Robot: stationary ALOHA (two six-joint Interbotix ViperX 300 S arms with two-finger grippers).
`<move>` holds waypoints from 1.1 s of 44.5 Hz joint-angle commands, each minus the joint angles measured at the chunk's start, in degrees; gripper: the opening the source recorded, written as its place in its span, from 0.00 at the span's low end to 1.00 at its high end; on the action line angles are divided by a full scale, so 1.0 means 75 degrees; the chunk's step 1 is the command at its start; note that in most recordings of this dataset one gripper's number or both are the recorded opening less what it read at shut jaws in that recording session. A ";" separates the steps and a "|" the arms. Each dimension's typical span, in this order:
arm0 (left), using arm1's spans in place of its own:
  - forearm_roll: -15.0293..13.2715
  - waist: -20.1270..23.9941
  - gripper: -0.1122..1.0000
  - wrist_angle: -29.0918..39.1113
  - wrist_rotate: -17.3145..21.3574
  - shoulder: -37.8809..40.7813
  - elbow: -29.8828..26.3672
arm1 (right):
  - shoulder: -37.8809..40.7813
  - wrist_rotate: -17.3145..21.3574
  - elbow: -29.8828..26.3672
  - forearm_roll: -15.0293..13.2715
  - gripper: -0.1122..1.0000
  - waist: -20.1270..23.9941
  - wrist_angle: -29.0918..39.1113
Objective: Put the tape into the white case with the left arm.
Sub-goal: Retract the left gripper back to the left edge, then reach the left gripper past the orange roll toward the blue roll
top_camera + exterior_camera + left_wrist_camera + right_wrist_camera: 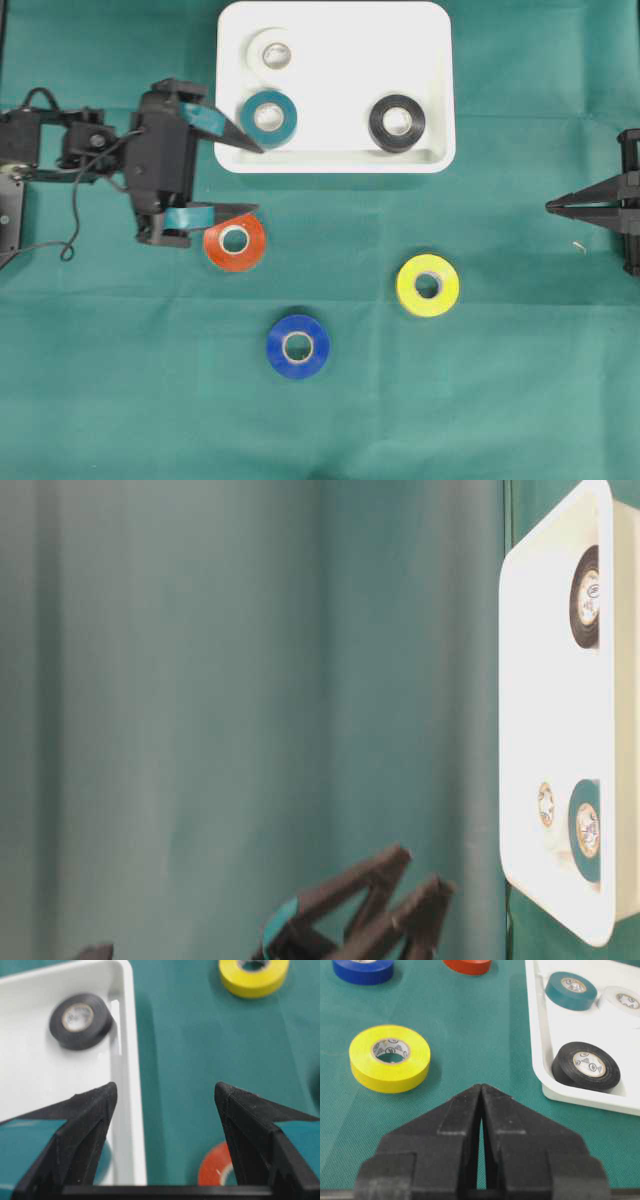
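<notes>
The white case [432, 60] stands at the back middle and holds a white tape [272, 52], a teal tape [268, 118] and a black tape [397, 122]. On the green cloth lie a red tape [235, 243], a blue tape [298, 346] and a yellow tape [428, 285]. My left gripper [255, 180] is open and empty. It straddles the case's front left wall [131, 1060], one finger over the teal tape and the other over the red tape [215, 1167]. My right gripper [550, 207] rests shut at the right edge, holding nothing.
In the right wrist view the yellow tape [390, 1057] lies just ahead and left of the shut right gripper [481, 1087], and the case rim [535, 1035] is ahead on the right. A thin black cable [70, 215] hangs beside the left arm.
</notes>
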 commanded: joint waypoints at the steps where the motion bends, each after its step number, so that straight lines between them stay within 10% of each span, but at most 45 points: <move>1: -0.0023 -0.0094 0.80 -0.0070 -0.0141 -0.0281 0.0070 | 0.0047 -0.0012 -0.0059 -0.0012 0.02 -0.0012 -0.0082; 49: -0.0023 -0.0984 0.80 -0.0070 -0.0434 -0.1664 0.1406 | 0.0047 -0.0012 -0.0059 -0.0012 0.02 -0.0012 -0.0082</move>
